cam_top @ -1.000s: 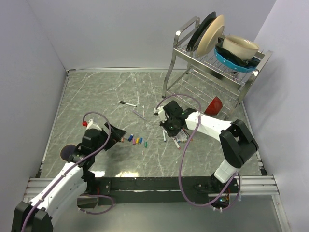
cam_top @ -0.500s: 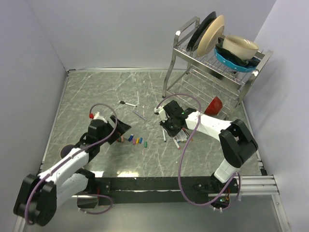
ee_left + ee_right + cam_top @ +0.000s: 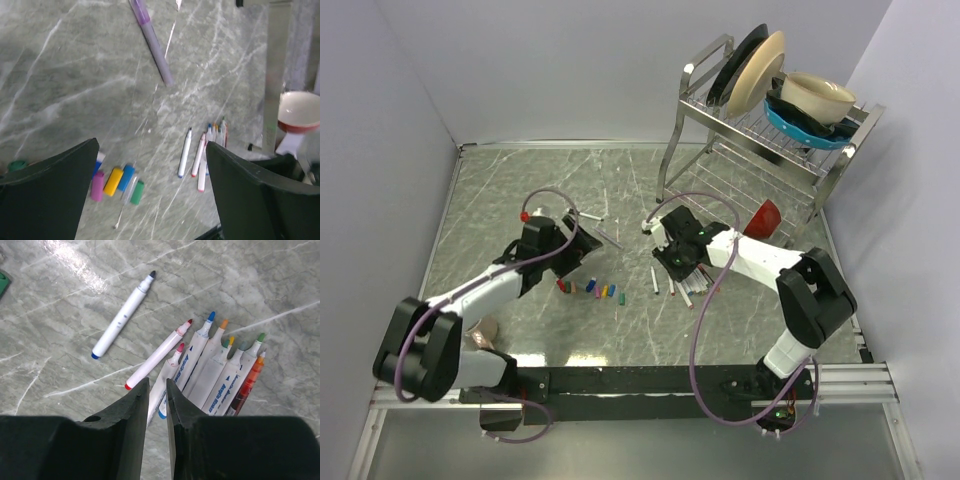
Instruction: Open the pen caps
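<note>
A robot test cell is shown, staged with kitchen props: a marble-patterned table [image 3: 520, 185] is boxed in by plain grey walls [image 3: 570, 70], two arms [image 3: 760, 258] are bolted to a rail [image 3: 640, 381], and a dish rack [image 3: 740, 172] is stocked with plates [image 3: 762, 65] and bowls [image 3: 817, 95].

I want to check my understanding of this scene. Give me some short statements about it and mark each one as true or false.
1. The left gripper stands wide open and holds nothing. True.
2. The loose caps lie heaped in a bowl. False: they lie in a row on the table, close to the left gripper.
3. The markers below the right gripper have their caps on. False: their coloured tips are bare.
4. One black-tipped marker lies apart from the bundle. True.
</note>
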Controlling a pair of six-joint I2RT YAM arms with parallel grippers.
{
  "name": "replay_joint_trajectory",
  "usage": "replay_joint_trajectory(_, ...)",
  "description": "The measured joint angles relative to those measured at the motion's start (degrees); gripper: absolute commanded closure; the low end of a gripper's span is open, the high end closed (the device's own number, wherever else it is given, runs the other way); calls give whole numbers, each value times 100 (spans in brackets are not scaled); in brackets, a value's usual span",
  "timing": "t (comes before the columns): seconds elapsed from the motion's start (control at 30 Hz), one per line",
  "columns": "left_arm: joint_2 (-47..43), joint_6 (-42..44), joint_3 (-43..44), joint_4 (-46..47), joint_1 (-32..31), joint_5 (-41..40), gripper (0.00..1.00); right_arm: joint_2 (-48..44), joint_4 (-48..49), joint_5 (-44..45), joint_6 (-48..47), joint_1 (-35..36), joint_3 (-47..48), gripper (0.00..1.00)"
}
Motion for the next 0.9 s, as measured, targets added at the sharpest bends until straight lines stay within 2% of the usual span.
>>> replay_joint_trajectory(0.1,470,-118,518,-387,-149,-243,20,-118,-15,-46,-33,-4,0,67)
replay_joint_trajectory(0.2,1137,-319,1298,-1047,-363,-640,40,-382,-72,-184,-160,-17,0,66)
replay_joint_trajectory(0.27,1631,-470,1932,-1556,-498,-964,48,-603,-79,-267,-221,-26,0,66)
replay_joint_trajectory(0.5,3486,-599,4124,-3152,-743,-1718,51,-1137,-70,-404,-350,-52,0,66)
replay_joint_trajectory(0.63,4146,-592,4865,-3801,-855,-1989,53,-1213,-70,-431,-380,-55,0,66)
replay_joint_trajectory(0.7,4352,-586,5095,-4028,-905,-2085,59,-1244,-70,-437,-393,-55,0,66)
replay_joint_trajectory(0.73,4411,-568,5182,-4131,-918,-2149,68,-1257,-70,-446,-398,-55,0,66)
replay_joint_trajectory(0.8,4487,-575,5316,-4282,-933,-2197,77,-1270,-72,-459,-411,-55,0,66)
replay_joint_trajectory(0.83,4531,-564,5364,-4321,-933,-2205,85,-1272,-70,-461,-413,-55,0,66)
replay_joint_trajectory(0.9,4572,-546,5414,-4419,-933,-2234,89,-1274,-74,-476,-413,-55,0,66)
